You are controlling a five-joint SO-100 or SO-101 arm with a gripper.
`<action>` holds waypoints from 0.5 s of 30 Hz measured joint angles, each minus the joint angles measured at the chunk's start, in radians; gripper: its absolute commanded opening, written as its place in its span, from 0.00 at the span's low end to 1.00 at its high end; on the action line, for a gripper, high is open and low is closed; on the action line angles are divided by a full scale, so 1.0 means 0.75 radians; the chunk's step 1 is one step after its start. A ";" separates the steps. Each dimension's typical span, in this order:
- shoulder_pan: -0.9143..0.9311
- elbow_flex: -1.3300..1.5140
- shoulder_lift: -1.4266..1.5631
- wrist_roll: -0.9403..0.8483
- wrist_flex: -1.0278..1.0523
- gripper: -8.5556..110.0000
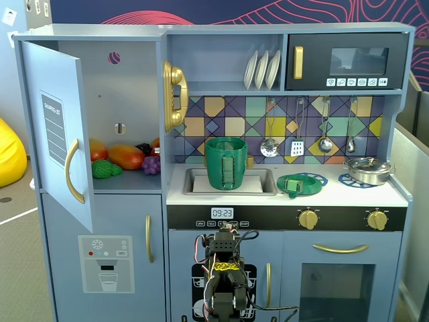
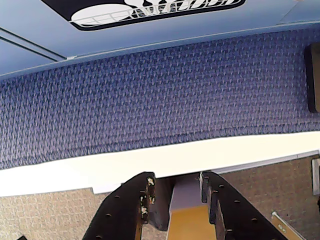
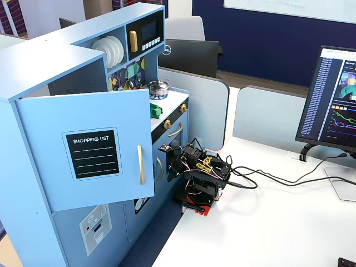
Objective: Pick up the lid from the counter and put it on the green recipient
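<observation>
The green lid (image 1: 293,184), a flat disc with a raised knob, lies on the left blue burner ring of the toy kitchen counter in a fixed view. A sliver of it also shows in a fixed view (image 3: 156,111) past the open door. The tall dark-green pot (image 1: 226,163) stands upright in the sink, left of the lid, its strap handle facing the camera. My arm (image 1: 224,278) is folded low in front of the kitchen, far below both. In the wrist view my gripper (image 2: 176,181) points down at carpet and the table edge, jaws apart and empty.
A silver pan (image 1: 369,170) sits on the right burner. Utensils (image 1: 297,134) hang above the counter. The fridge door (image 1: 59,127) stands open at the left, with toy food (image 1: 124,157) inside. A monitor (image 3: 336,100) and cables lie on the white table (image 3: 267,228).
</observation>
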 measured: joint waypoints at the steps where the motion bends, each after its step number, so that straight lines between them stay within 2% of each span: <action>1: 0.000 0.000 0.000 0.000 0.000 0.07; 6: 0.137 0.000 0.000 -0.016 0.000 0.07; 15: 0.215 0.000 -0.002 -0.016 -0.020 0.07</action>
